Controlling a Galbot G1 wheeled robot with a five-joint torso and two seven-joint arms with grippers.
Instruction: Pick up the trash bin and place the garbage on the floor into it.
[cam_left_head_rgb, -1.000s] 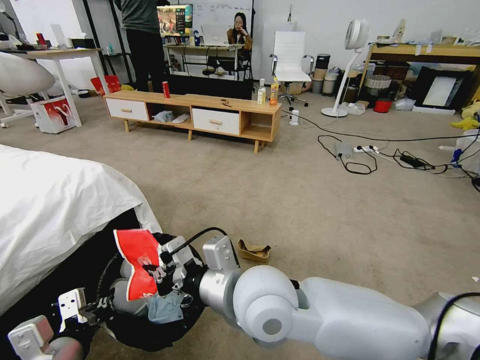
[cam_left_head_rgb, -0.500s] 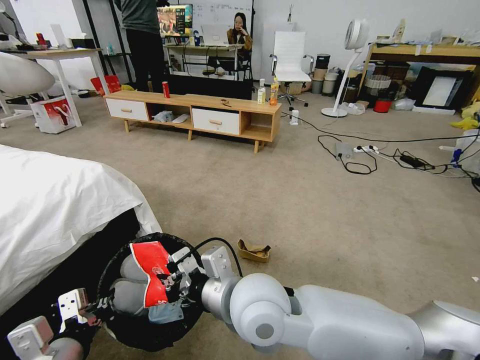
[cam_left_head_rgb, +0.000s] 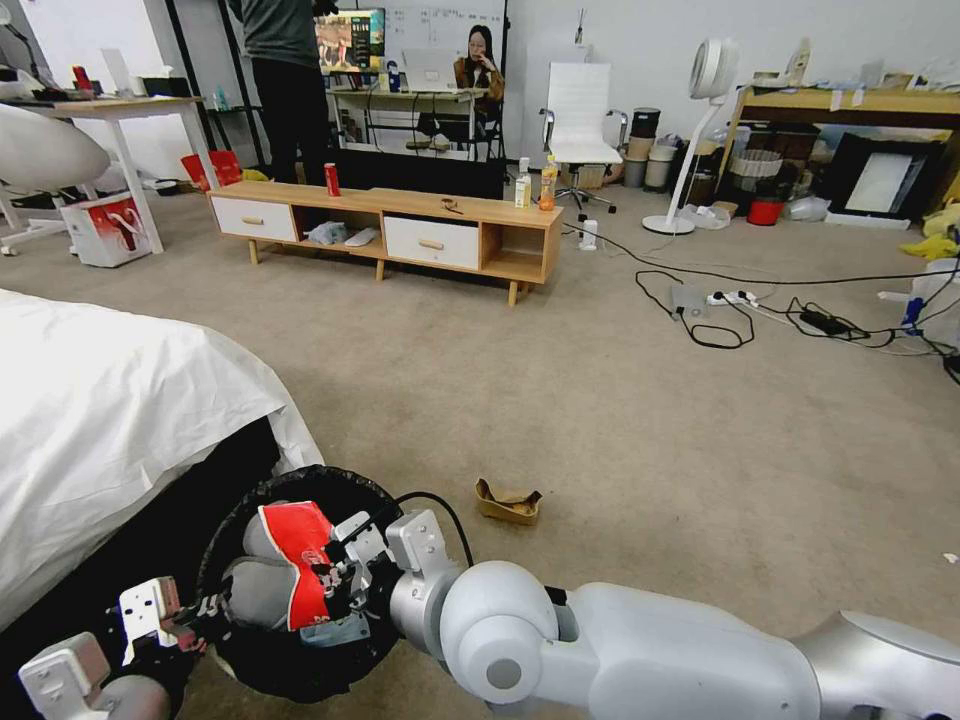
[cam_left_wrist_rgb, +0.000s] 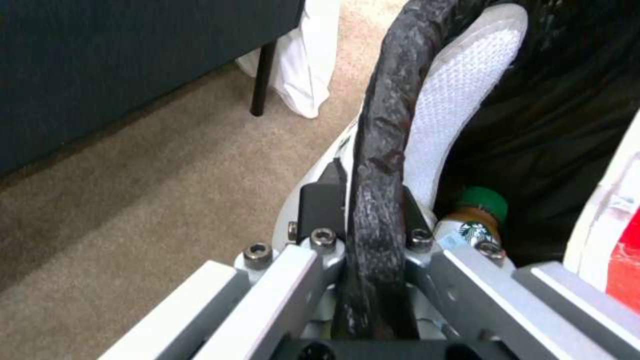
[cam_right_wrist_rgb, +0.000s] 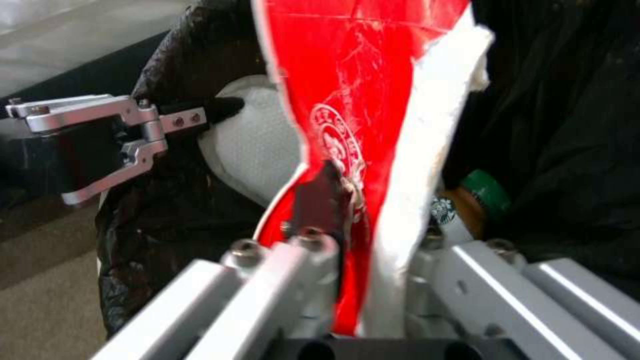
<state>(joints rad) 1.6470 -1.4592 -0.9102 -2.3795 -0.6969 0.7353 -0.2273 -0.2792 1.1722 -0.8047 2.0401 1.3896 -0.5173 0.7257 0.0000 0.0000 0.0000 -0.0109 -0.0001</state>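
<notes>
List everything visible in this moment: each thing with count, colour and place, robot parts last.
trash bin: one, black bag over its rim, low beside the bed, held at the rim
crushed cup: one, red and white, inside the bin mouth, being released
bottle: one, green cap, lying in the bin
cardboard tray: one, tan, on the floor beyond the bin
floor: beige carpet, cables at the right
bed: one, white cover, at the left
low cabinet: one, wood with white drawers, far side
upright can: one, red, on the cabinet
fan: one, white, standing at the back
left gripper: shut on the bin rim
right gripper: opening to release the cup, over the bin
</notes>
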